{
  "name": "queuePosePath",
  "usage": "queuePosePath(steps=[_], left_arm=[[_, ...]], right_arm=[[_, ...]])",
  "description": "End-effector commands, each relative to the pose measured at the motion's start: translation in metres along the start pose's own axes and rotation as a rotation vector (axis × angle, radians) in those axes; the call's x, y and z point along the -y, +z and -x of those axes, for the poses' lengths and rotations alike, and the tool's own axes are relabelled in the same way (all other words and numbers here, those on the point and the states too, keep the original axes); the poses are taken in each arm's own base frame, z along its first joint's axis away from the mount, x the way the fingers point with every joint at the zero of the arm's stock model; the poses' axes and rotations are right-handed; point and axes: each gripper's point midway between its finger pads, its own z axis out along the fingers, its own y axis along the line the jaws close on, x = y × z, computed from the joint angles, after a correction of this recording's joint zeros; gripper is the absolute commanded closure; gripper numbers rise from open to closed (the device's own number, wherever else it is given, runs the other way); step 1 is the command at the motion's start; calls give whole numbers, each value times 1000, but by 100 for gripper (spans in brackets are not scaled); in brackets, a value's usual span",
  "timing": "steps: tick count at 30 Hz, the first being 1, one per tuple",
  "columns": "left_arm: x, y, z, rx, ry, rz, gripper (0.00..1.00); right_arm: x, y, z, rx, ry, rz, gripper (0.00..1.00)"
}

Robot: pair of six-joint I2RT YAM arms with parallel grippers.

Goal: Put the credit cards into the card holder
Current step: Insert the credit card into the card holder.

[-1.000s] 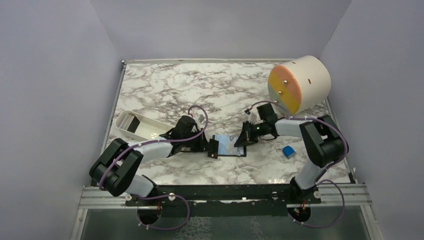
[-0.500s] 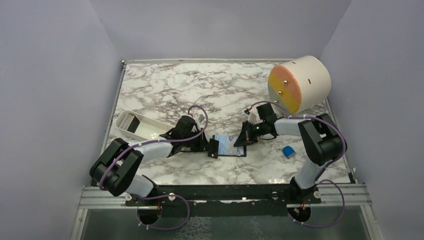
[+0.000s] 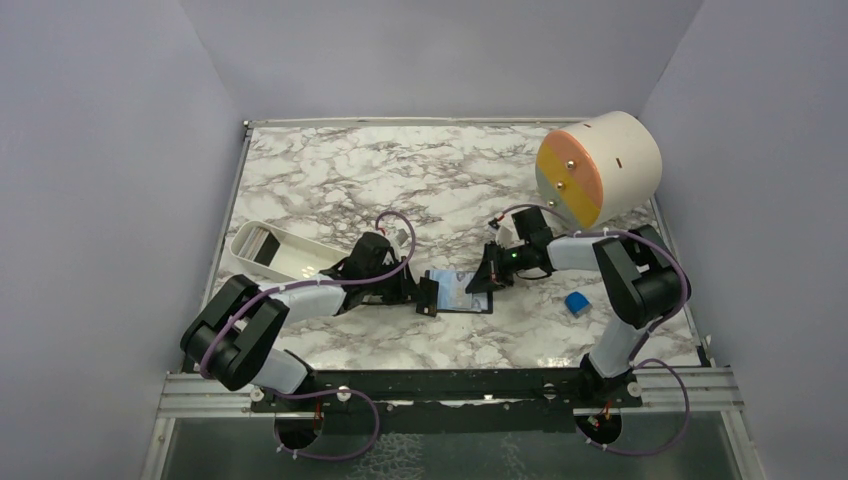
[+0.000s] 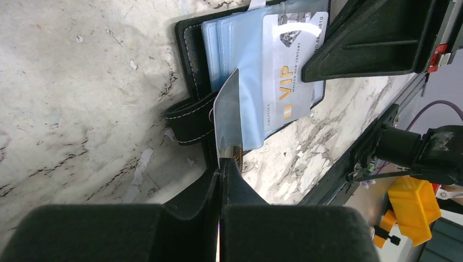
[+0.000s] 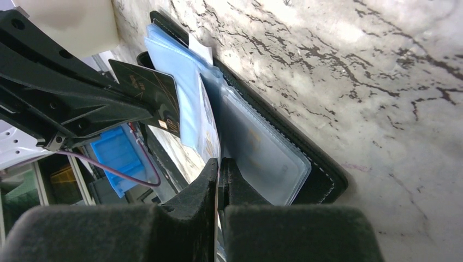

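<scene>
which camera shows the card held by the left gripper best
Left wrist: the card shows full length, pinched in the shut left gripper and leaning over the open card holder. Right wrist shows its dark printed face, partly behind that gripper's finger. Top view: too small to make out.

On the white plastic card (image 4: pixel 289 71) in the black, blue-lined folding wallet (image 4: pixel 188 43), "VIP" is printed in gold, with "NEW CENTURY" beside it. Gold writing on the dark thin card (image 5: pixel 147 87) is not legible.

card holder (image 3: pixel 458 293): black, light blue inside | table (image 3: pixel 330 170): grey-veined white marble | block (image 3: pixel 576 302): blue
</scene>
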Motion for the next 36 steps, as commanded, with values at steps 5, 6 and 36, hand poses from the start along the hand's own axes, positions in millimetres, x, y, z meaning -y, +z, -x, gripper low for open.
queuePosePath(steps=[5,6,36], left_arm=[[-28,4,-17,-30,-31,85,100],[-27,4,-16,-31,-31,81,100],[-8,-24,32,95,63,178,100]], right_arm=[[10,8,8,34,-11,-60,97],[11,9,8,32,-11,-64,96],[17,-10,16,101,-74,-205,66]])
